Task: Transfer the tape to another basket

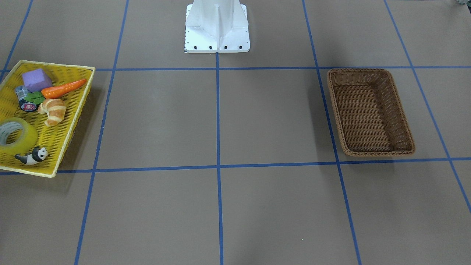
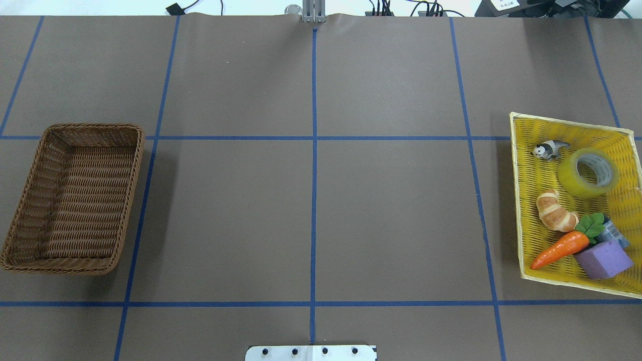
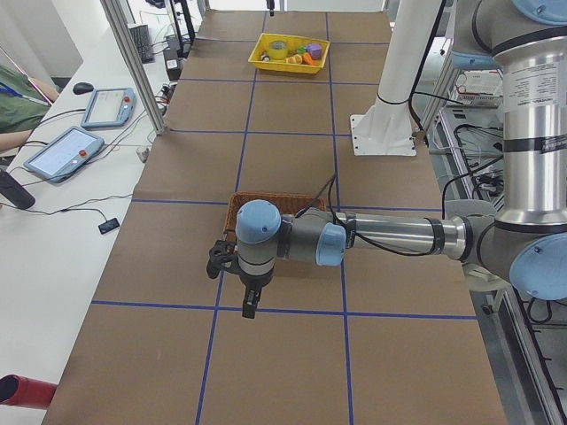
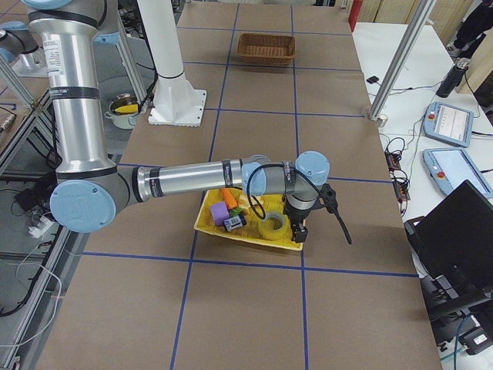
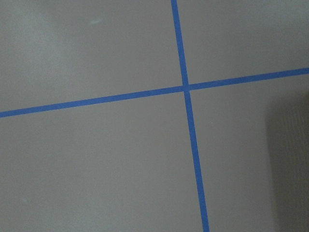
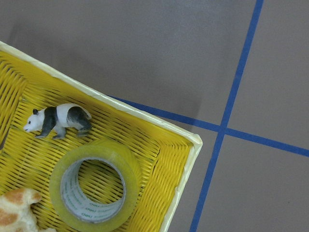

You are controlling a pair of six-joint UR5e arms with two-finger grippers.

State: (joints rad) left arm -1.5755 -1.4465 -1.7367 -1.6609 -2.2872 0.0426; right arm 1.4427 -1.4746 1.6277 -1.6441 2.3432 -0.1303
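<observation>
From across the table, the tape is lying flat, hole upward, in the yellow tray at the frame's left edge, which is cutting off part of it. The roll is showing as a broad translucent yellow band around a whitish-grey core. A panda is standing just beside it, and a croissant, a carrot and a purple block are lying further along the mesh. The basket, brown woven wicker with rounded corners and raised sides, is sitting well apart on the robot's left, with the brown table stretching bare between them.

From overhead, the tape is resting near the tray's far right part, and the basket is lying by the opposite edge.

From the left end, the left gripper is hanging high over the table just in front of the basket. I cannot tell whether its jaws are spread or pressed together. The tape is showing small in the far tray.

From the right end, the right gripper is hovering at the tray's near rim, just beside the tape; its jaw state cannot be told either. The basket is sitting far off.

The left wrist camera is showing only blue lines crossing on smooth brown cover.

The right wrist camera is looking down on the tape, glossy and round, near the tray's slatted corner, with the panda close by.
</observation>
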